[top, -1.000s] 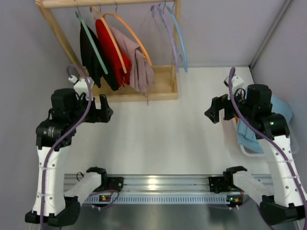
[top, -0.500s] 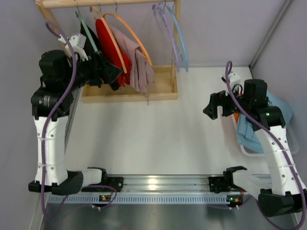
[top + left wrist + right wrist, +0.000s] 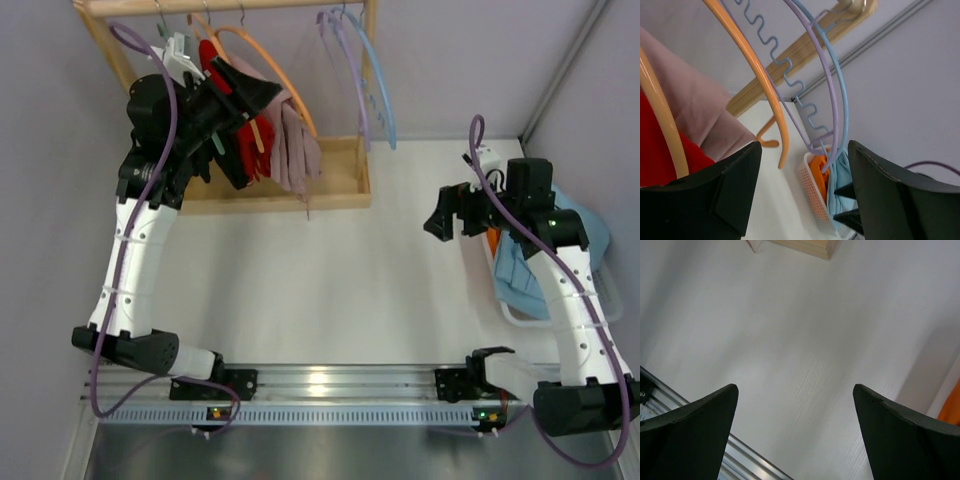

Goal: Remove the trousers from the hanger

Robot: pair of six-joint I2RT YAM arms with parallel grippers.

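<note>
My left tool point(image 3: 265, 93) is moving, still open but closing, up at the rack point(image 3: 352, 186), gripping nothing.
I'm seeing the trousers point(image 3: 292, 132) hanging draped over the orange hanger point(image 3: 283, 75) on the rail, just beside that tool's tips (whether they touch, I cannot tell). The right tool point(image 3: 441, 222) is hovering over the table point(image 3: 330, 280), fingers spread apart and empty.

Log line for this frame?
left gripper open, near hanger | right gripper open, above table | trousers on hanger, ungrasped
</note>
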